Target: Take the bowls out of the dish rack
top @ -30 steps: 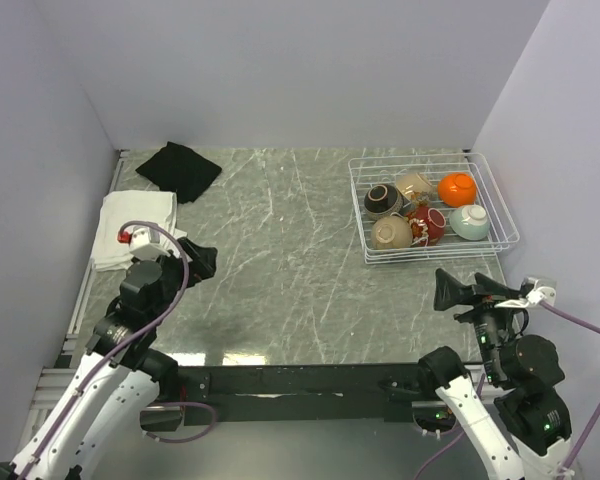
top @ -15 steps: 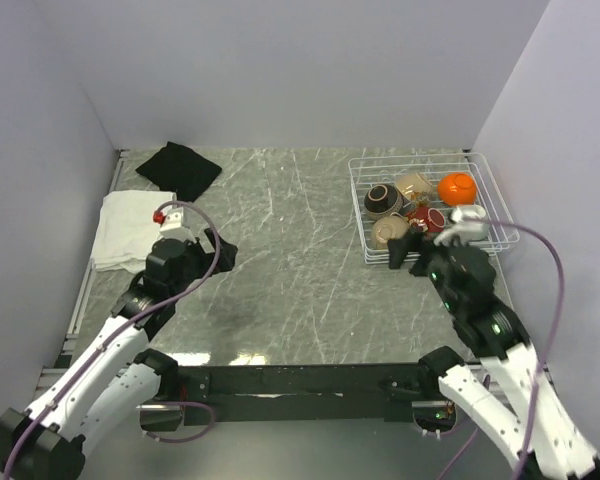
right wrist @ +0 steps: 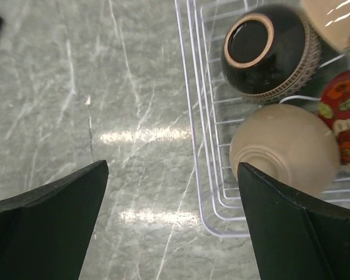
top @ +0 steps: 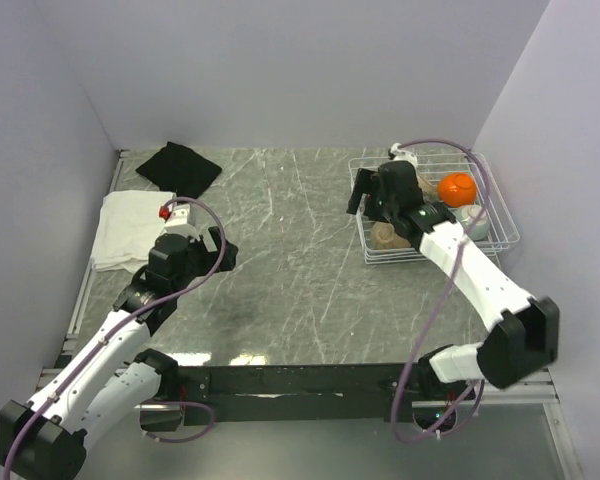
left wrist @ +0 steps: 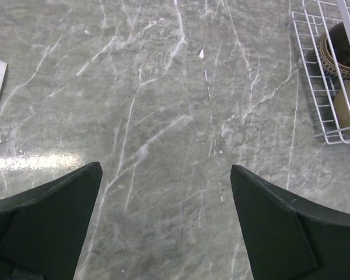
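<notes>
The white wire dish rack (top: 495, 208) stands at the back right. In it I see an orange bowl (top: 457, 187), a pale green bowl (top: 472, 222) and a tan bowl (top: 388, 236); my right arm hides the others. My right gripper (top: 368, 205) hangs open and empty over the rack's left rim. The right wrist view shows the rack's rim (right wrist: 189, 116), a black bowl (right wrist: 268, 49), the tan bowl (right wrist: 286, 149), a red patterned bowl (right wrist: 341, 116) and the open gripper (right wrist: 172, 192). My left gripper (top: 220, 250) is open and empty above the bare table, far left of the rack (left wrist: 315, 99).
A folded white cloth (top: 132, 228) lies at the left edge and a black cloth (top: 178, 167) at the back left. Walls close in the table on the left, back and right. The grey marble table (top: 290, 250) lies between the arms.
My right arm has swung from the near right edge up and left over the rack's left side. My left arm has moved slightly right and forward.
</notes>
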